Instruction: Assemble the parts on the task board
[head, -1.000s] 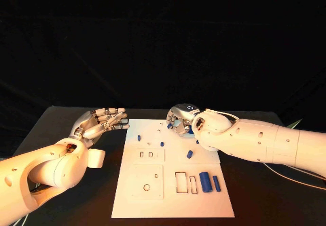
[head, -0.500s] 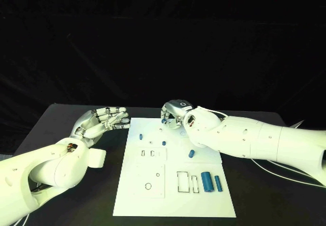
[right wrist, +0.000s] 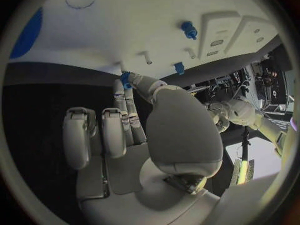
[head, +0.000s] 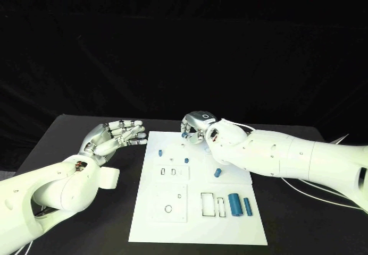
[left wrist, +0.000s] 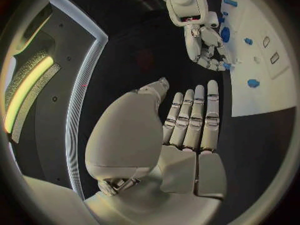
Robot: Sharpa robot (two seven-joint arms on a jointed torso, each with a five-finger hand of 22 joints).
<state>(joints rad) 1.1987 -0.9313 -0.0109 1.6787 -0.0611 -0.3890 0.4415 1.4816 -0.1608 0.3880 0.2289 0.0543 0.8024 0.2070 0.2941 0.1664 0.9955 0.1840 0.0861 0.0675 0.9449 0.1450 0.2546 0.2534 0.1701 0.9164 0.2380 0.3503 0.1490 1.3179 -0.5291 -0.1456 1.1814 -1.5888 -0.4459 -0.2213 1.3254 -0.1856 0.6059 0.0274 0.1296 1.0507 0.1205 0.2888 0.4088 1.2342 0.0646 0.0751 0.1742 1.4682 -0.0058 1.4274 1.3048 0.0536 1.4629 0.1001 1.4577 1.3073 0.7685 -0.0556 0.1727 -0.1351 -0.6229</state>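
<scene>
The task board lies at the centre of the counter. Five blue parts lie on it. The right hand pinches a sixth part at the board's top edge. The left hand is spread, holding nothing.

This looks like a robotics lab or test studio set up for recording. A black table stands before a plain black backdrop, and a white task board with printed outlines and slots lies square in the middle of the table, reaching nearly from its far edge to its near edge. The wrist views show lit strip panels and a cluttered stand of equipment beyond the table's edge, as in a technical workroom rather than a home.
</scene>
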